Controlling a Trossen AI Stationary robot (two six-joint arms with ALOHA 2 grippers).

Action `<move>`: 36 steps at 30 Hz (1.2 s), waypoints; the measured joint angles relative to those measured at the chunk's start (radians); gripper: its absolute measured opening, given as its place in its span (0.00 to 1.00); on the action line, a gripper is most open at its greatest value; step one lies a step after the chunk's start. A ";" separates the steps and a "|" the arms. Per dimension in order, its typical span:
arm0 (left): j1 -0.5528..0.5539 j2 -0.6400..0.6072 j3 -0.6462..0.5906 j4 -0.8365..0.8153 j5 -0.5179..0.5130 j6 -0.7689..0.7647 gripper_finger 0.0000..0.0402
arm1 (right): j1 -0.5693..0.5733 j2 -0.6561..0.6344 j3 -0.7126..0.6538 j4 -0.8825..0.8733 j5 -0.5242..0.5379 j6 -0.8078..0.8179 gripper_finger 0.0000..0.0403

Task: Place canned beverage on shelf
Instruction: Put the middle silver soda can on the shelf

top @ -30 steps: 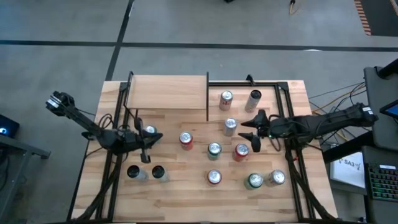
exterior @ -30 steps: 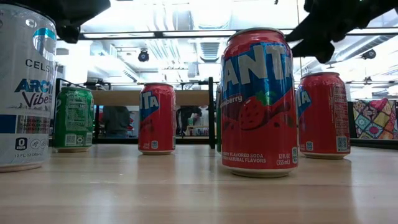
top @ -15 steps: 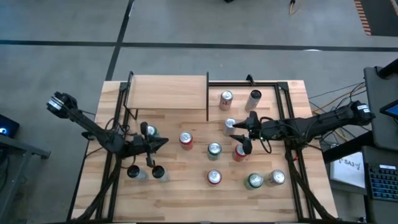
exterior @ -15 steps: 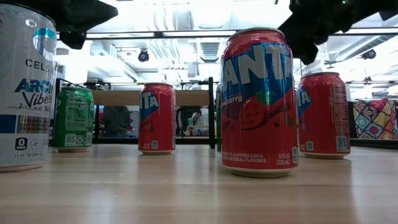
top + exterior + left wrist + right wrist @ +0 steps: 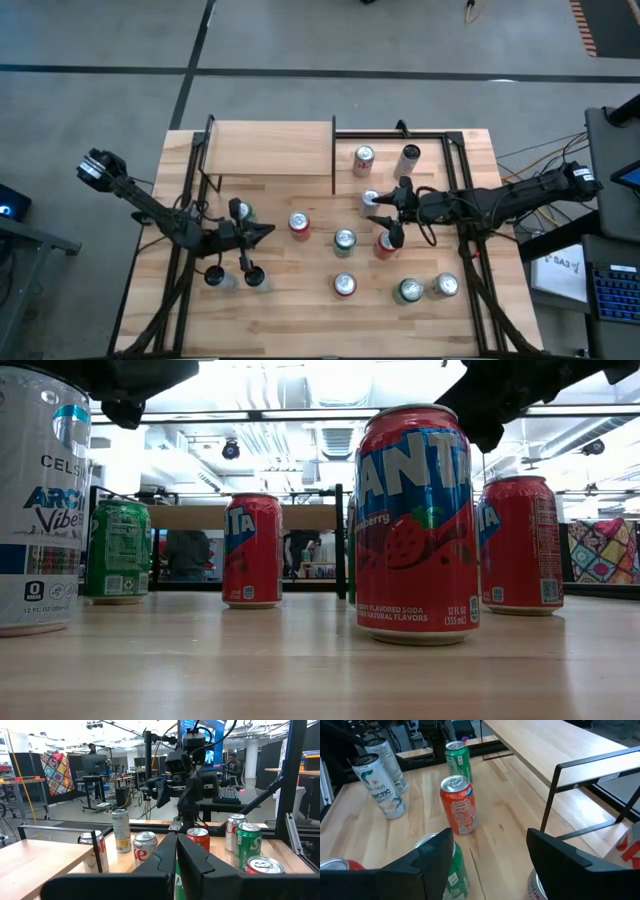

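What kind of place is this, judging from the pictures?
Probably a robotics lab or workshop: two robot arms work at a wooden table of drink cans, with office desks, a large monitor and a seated person in the room behind.

Lighting: bright, even, from ceiling strip lights (image 5: 300,412); glare washes upper low view. Shadows: soft, short. Focus: nearest red can (image 5: 415,525) slightly soft.

The high camera looks straight down on the whole worktop (image 5: 300,300) from well above. The low camera sits at worktop height, very near a strawberry Fanta can (image 5: 415,525), facing level into the room. The left wrist camera looks across toward the right arm; the right wrist camera looks down and back past the shelf (image 5: 555,745). All views share the middle cans.
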 joint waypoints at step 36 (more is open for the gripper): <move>0.008 0.000 0.000 0.011 -0.002 -0.007 0.00 | 0.000 0.000 0.000 0.001 0.050 0.000 0.60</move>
